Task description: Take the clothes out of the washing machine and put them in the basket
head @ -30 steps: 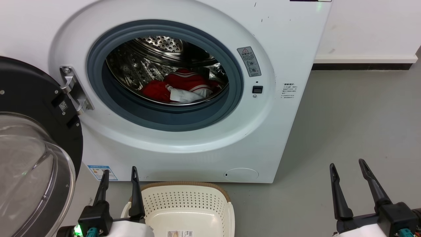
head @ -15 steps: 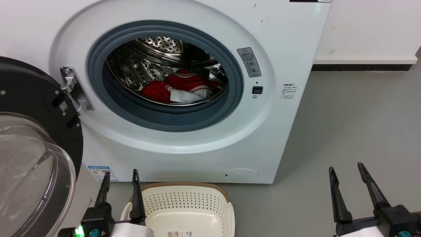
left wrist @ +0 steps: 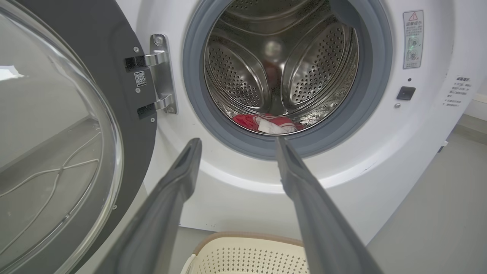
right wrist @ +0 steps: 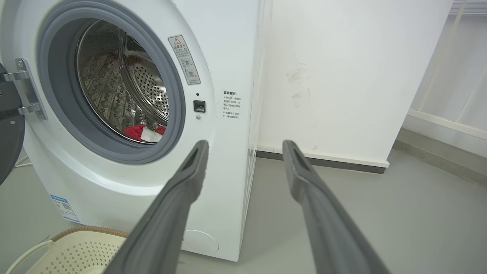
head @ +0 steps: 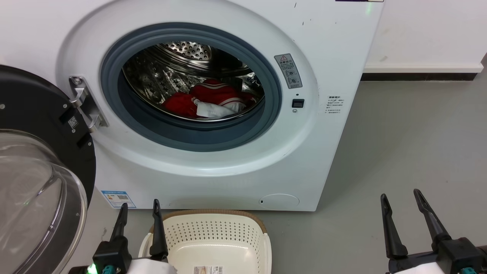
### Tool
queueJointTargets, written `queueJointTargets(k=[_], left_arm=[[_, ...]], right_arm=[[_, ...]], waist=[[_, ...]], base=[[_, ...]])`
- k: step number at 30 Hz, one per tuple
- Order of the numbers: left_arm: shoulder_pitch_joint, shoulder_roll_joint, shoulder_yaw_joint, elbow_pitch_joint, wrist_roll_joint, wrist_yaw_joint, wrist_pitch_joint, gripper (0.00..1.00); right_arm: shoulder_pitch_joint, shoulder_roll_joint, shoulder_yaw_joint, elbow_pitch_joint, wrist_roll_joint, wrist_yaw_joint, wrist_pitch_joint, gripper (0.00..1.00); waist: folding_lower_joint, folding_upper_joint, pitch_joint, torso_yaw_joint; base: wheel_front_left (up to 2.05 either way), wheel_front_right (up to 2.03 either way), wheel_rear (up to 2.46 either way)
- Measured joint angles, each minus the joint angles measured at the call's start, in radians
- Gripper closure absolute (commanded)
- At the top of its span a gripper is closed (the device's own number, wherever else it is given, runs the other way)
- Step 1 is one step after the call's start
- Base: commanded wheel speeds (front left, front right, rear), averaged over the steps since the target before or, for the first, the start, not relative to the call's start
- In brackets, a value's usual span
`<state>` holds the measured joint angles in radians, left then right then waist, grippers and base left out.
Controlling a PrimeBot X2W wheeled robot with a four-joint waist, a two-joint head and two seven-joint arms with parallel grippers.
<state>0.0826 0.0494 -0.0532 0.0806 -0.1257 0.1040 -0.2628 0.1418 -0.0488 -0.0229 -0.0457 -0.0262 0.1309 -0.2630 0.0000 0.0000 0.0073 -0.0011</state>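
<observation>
Clothes (head: 207,101) unmoved; L gripper (head: 139,203) slightly lower.

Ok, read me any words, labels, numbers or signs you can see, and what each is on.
Nothing is sharp enough to quote.
Grey sticker on the washer front: red warning triangle, characters too small.
White notice beside it: blurred.
Blue label low on the washer: too small.
QR sticker on the door: no words.
Barcode label in the basket: cut off, unreadable.
</observation>
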Motion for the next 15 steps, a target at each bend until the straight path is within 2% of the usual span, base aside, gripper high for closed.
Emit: queueJointTargets(k=[3,8,15], left_arm=[[-0.022,0.0,0.003,0.022,0.001,-0.011,0.0,0.0],[-0.124,0.0,0.021,0.099,0.004,-0.053,0.0,0.0],[-0.367,0.018,0.067,0.271,0.007,-0.119,0.0,0.0]], right_arm=[[0.0,0.0,0.001,-0.002,0.001,0.0,0.0,0.0],[-0.017,0.0,0.014,-0.011,0.001,0.0,0.0,0.0],[-0.067,-0.001,0.033,-0.023,0.0,0.0,0.0,0.0]], waist=[[0.0,0.0,0.008,-0.002],[0.0,0.0,0.033,-0.011],[0.0,0.0,0.11,-0.043]], base=[[0.0,0.0,0.0],[0.0,0.0,0.0],[0.0,0.0,0.0]])
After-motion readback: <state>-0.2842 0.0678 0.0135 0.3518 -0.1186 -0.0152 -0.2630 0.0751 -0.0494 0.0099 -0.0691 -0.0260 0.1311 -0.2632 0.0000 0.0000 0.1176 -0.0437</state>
